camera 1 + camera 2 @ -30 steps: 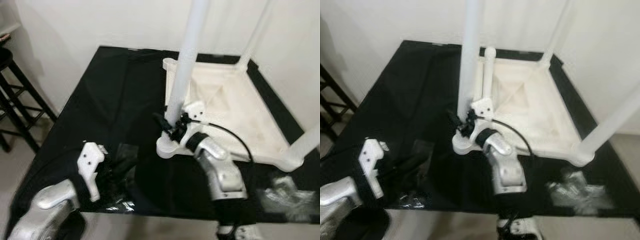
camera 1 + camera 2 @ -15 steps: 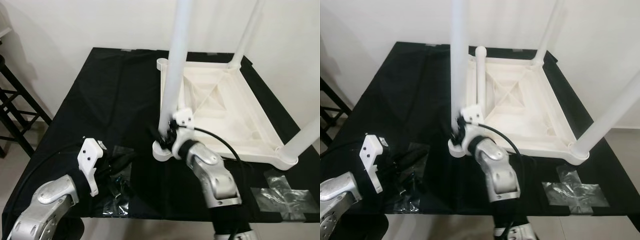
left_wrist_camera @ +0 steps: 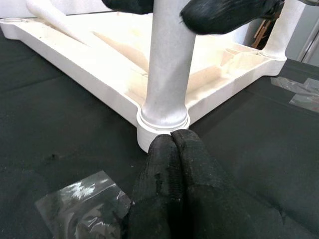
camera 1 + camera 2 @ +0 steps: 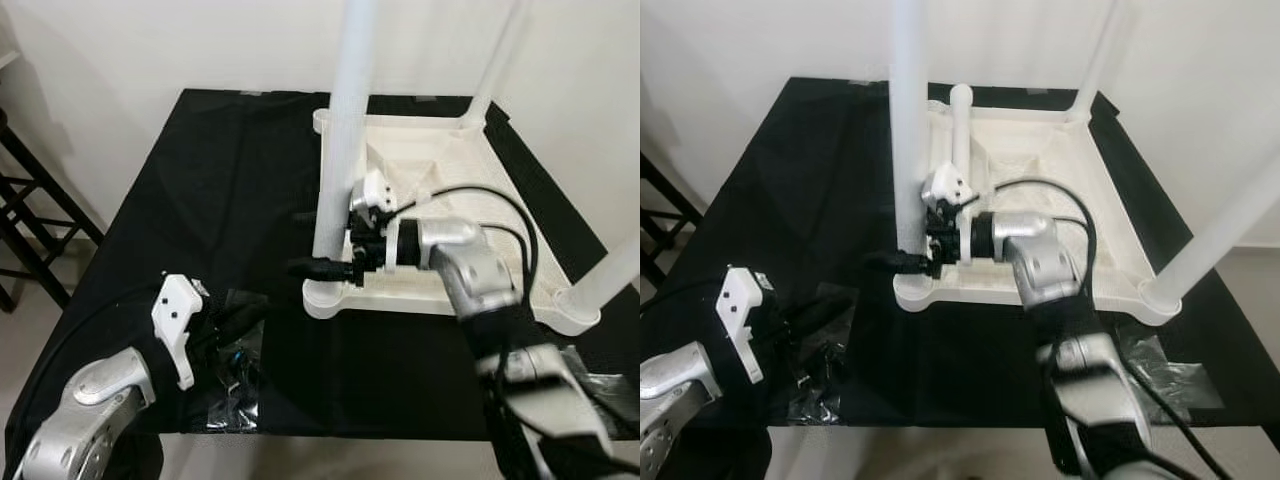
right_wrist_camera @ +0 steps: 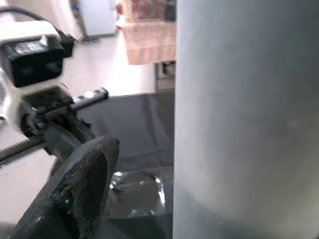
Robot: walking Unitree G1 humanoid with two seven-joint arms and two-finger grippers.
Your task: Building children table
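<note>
Black cloth carries the upturned white table. Its near leg is bracketed by the spread right gripper; the left gripper, pinched empty, is seen short of its socket.

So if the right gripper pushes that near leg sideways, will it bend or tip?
The leg looks like stiff white plastic, so probably no bending. It stands in the tabletop's corner socket and may wobble if loose. The smooth round surface could slip against the right gripper.
</note>
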